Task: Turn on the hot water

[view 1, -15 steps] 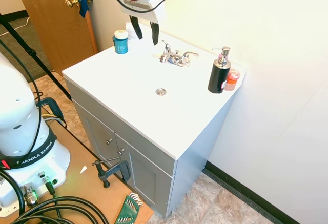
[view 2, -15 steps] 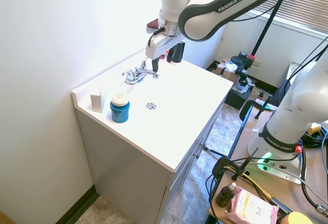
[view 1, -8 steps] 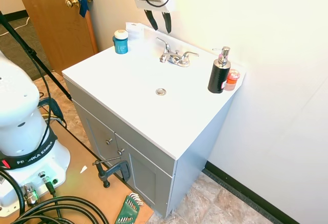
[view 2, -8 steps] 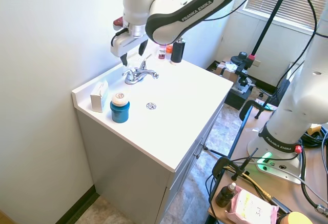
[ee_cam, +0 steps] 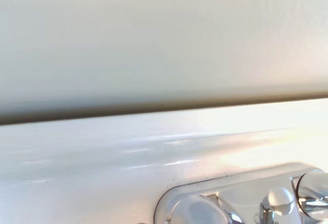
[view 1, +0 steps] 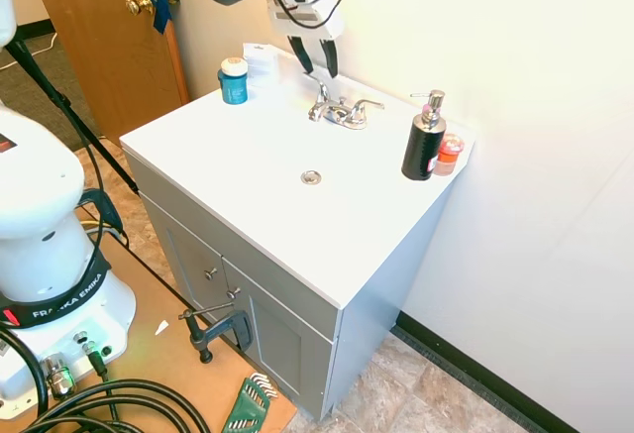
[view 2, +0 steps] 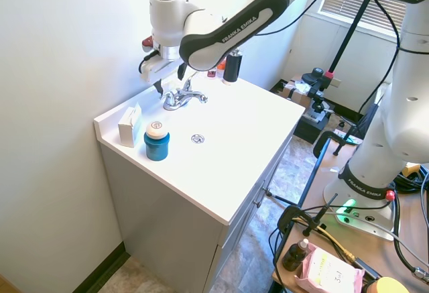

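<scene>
The chrome faucet (view 1: 340, 110) stands at the rear edge of the white counter (view 1: 258, 185), close against the wall, and serves as the reference for all positions below. Its short spout points toward the front of the counter, above the round drain (view 1: 311, 177), which lies well in front of the faucet. Two slim lever handles project from the faucet base; the left-hand lever (view 1: 320, 89) is angled upward, on the side toward the blue jar. The gripper (view 1: 316, 60) hangs directly above this lever with its fingers (view 1: 305, 56) pointing down and set a narrow gap apart, holding nothing; the fingertips sit just over the lever tip, and contact cannot be confirmed from either exterior view. In the second exterior view the gripper (view 2: 169, 81) appears at the wall side of the faucet (view 2: 182, 96), again just above it. The wrist view shows the faucet base (ee_cam: 241, 198) from close by, with the wall behind it and the counter rim between them. A blue jar (view 1: 234, 81) with a white lid stands well to one side of the faucet, with a small white box (view 1: 260, 58) just behind it toward the wall. On the opposite side of the faucet, a black soap pump bottle (view 1: 424, 139) stands near the counter corner, with a small orange-red container (view 1: 448, 154) just beside it.
</scene>
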`<state>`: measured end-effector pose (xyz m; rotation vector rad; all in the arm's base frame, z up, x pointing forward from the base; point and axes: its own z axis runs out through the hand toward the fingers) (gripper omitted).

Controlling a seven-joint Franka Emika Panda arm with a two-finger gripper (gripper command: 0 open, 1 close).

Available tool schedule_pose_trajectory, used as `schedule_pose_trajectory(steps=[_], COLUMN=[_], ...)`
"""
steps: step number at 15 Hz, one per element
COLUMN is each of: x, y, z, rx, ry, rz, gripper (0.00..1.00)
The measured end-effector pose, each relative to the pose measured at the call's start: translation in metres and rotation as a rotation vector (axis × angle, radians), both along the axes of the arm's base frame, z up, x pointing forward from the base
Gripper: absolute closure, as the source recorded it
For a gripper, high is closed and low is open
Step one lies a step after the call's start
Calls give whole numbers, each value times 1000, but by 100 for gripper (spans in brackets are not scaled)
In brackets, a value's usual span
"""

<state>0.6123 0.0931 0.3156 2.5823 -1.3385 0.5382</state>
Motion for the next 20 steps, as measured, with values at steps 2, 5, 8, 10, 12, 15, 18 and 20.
schedule_pose_trajectory(steps=[2,5,8,10,12,15,18,20], x=[-1,-6,-11,-22,-35,-53,-85,-116], y=[0,-10,-31,-42,-55,-60,-60,-54], z=[-10,-24,-31,-31,-34,-37,-22,-9], rx=[-3,-9,-7,-8,3,23,129,240], ry=[13,29,23,32,34,43,85,129], rz=[-9,-24,-45,-62,-74,-85,-98,-69], gripper=[0,0,0,0,0,0,0,0])
